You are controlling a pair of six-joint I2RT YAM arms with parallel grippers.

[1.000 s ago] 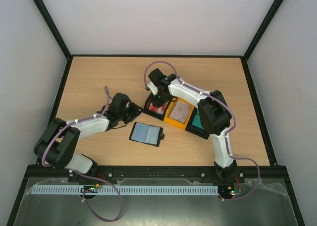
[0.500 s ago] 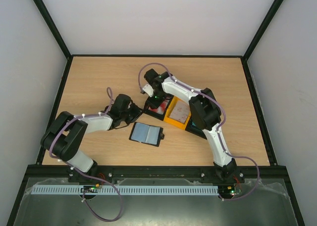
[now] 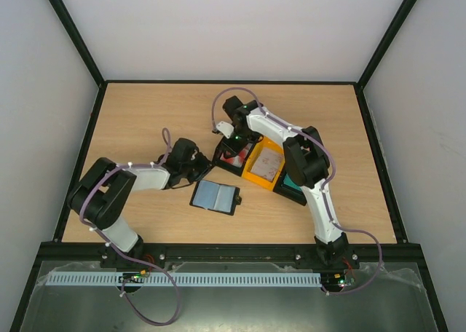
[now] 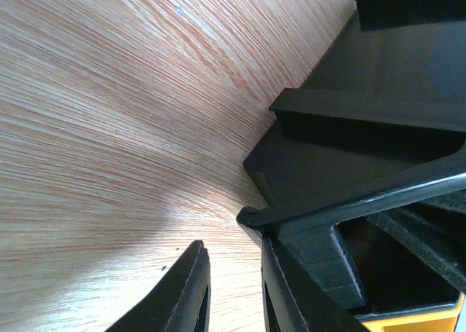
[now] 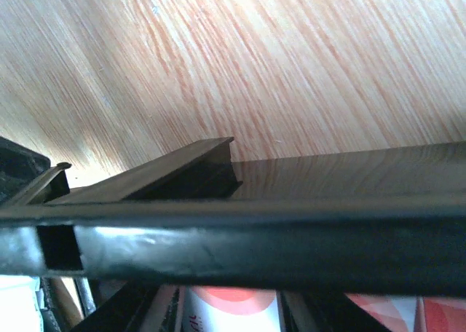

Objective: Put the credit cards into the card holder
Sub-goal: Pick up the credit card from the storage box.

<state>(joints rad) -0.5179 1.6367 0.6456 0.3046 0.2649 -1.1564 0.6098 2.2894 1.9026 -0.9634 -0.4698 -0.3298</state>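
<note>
Wood table [image 3: 145, 113]: carries three bins in a slanting row at the middle, with the holder just in front of them.
Right arm [image 3: 306, 164]: the right gripper [image 3: 235, 144] has barely moved and still hangs over the red bin [image 3: 222, 159]. The wrist view shows the bin's rim with cards and the gripper's parted fingertips below it, but whether its jaws are holding a card cannot be told.
Left arm [image 3: 138, 178]: it has folded in and slid right over the last second. The left gripper [image 4: 231, 244] now sits low on the table, just beside the red bin's near-left corner. Its jaws are parted by a thin slit and hold nothing.
Bins: the red bin, yellow bin [image 3: 251, 178] and teal bin [image 3: 285, 192] have not shifted.
Holder [image 3: 215, 196]: lies open and flat, in the same spot, apart from both grippers. No card shows in its slots.
Cards: red cards [image 5: 233, 310] lie in the red bin, a beige card [image 3: 266, 161] in the yellow bin, and teal cards [image 3: 293, 179] in the teal bin.
Meaning: only the arms have moved. The right one looks lined up for a pick from the red bin, and the left one may be bracing that bin. No card has reached the holder yet.
</note>
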